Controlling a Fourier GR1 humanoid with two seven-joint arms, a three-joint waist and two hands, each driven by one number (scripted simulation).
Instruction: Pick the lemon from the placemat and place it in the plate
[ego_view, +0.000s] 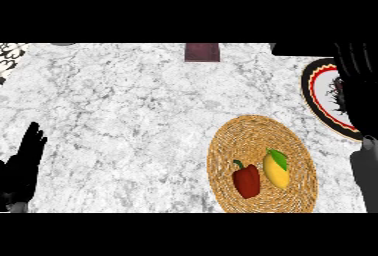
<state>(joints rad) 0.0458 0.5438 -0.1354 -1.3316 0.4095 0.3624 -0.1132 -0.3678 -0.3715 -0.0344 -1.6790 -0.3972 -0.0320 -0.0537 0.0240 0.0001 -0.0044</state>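
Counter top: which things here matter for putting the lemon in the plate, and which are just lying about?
Part of the job:
lemon
woven placemat
plate
right hand, over the plate

Just lying about:
red pepper, on the placemat beside the lemon
dark red block at the far edge

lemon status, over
Left hand open, resting at left edge. Right hand open over plate. Lemon on placemat beside red pepper.

The lemon (277, 170), yellow with a green leaf at its upper end, lies on the round woven placemat (258, 135), well below and left of the right hand's fingers (356, 70). The plate (323, 95), white with red-and-black rim, lies partly under those fingers.
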